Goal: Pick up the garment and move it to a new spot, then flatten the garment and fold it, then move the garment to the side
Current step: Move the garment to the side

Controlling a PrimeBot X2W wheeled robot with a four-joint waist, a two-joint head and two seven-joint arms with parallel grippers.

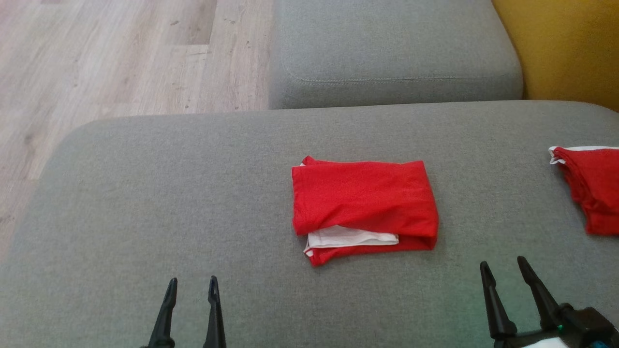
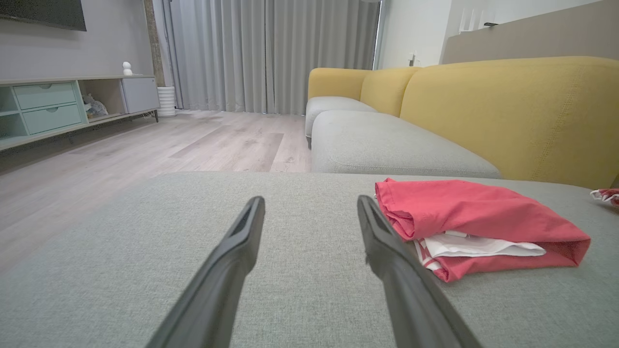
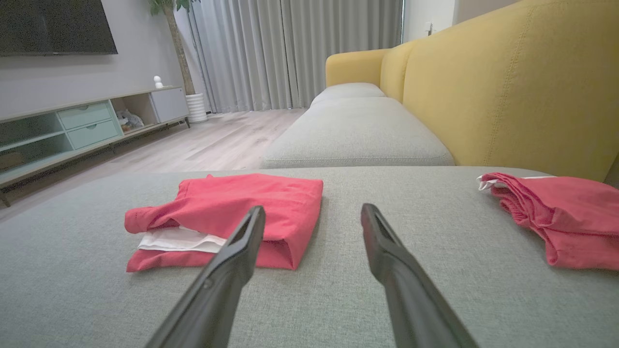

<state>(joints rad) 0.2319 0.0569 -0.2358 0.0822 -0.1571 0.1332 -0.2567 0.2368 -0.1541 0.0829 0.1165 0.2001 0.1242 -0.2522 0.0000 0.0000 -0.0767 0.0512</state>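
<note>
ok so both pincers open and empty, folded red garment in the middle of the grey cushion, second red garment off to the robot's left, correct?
No: the second red garment lies to the robot's right, at the right edge of the head view. The rest holds: left pincer and right pincer open and empty, folded red garment in the middle of the grey cushion.

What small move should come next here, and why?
Probably bring the right gripper forward to the near right edge of the folded red garment. That garment lies folded in the middle of the grey cushion; this gripper and the left gripper stand open and empty, so only the move aside seems left.
</note>
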